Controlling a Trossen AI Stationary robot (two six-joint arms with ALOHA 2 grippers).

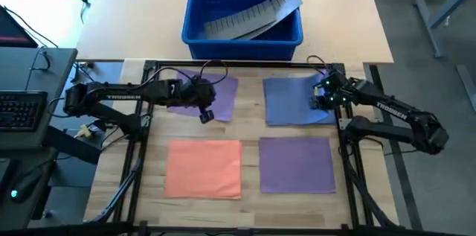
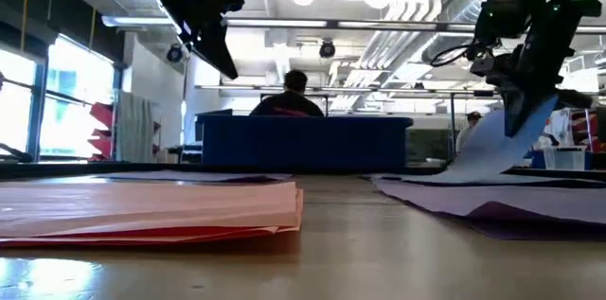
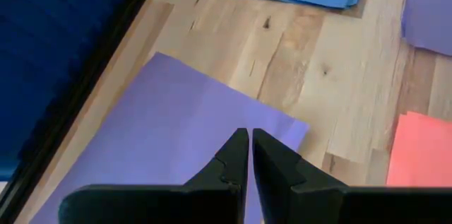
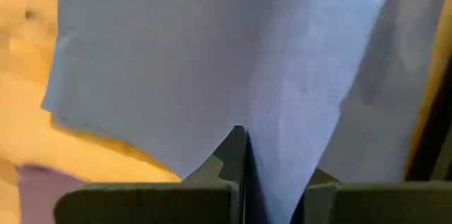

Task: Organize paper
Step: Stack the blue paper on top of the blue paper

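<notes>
Right end effector (image 1: pixel 324 93), from above, pinches a blue sheet (image 1: pixel 294 100) at its right edge; I'd lift slowly, peeling one only. Low view: sheet (image 2: pixel 492 149) hangs from it. Left end effector (image 3: pixel 251 155), shut and empty, hovers over purple paper (image 3: pixel 176 132); bin (image 1: pixel 242 11) beyond.

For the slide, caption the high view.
Right gripper lifts a blue sheet while left gripper hovers shut over purple paper.

two dark jointed arms with white trossen lettering, looping black cables, tapered black fingers.
</notes>
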